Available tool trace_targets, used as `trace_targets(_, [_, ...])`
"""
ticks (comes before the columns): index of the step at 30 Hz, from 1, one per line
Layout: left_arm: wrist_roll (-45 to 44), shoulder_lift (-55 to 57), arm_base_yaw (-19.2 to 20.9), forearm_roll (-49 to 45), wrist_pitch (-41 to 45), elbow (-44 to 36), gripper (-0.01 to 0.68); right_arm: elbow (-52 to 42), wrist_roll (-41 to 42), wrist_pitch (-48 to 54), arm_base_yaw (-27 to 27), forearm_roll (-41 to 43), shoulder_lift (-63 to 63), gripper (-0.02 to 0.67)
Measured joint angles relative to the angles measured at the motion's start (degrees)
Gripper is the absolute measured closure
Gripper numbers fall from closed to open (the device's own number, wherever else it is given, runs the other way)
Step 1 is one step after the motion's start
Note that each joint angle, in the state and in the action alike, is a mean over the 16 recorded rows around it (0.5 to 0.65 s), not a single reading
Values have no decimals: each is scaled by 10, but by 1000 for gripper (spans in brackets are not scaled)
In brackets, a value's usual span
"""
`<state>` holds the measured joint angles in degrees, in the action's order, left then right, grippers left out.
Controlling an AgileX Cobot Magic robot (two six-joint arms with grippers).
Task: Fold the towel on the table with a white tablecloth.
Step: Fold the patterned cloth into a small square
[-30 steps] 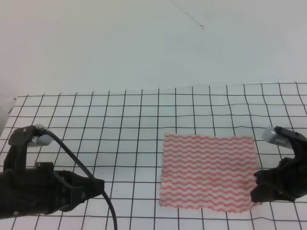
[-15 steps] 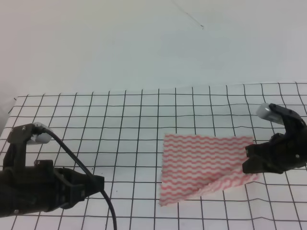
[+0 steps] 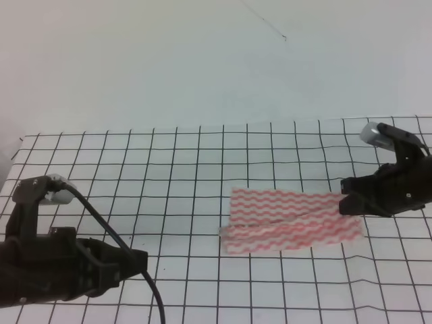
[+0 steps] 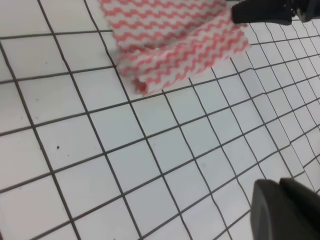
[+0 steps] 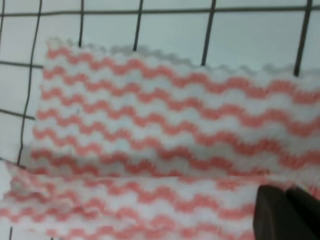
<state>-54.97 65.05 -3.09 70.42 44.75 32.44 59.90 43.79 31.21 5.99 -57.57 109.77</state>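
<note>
The towel (image 3: 290,219), white with pink-red wavy stripes, lies right of centre on the white tablecloth (image 3: 169,169) with its black grid, which covers the table. Its near part is turned over onto the far part, and the fold is loose at the left end. My right gripper (image 3: 345,202) is shut on the towel's right edge, low over the cloth. The right wrist view shows the towel (image 5: 160,125) doubled, with my fingers (image 5: 282,212) on it. My left gripper (image 3: 138,260) is shut and empty, well left of the towel. In the left wrist view the towel (image 4: 170,40) lies ahead.
A plain pale wall (image 3: 202,61) rises behind the table's far edge. The tablecloth has slight wrinkles near the right gripper and along the front right. A black cable (image 3: 115,236) runs over the left arm.
My right gripper lifted the towel's near right corner and carried it back toward the far edge, folding the near half over. The left arm stayed almost still.
</note>
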Motion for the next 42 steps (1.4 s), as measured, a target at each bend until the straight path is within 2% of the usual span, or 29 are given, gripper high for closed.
trace_targets(32, [6, 0, 0, -22, 0, 0, 671, 15, -31, -40, -1, -11, 16, 647])
trace_targets(36, [6, 0, 0, -22, 0, 0, 671, 15, -37, -43, -1, -11, 16, 619])
trace_targets(42, [6, 0, 0, -22, 0, 0, 671, 15, -40, -54, -1, -11, 14, 509])
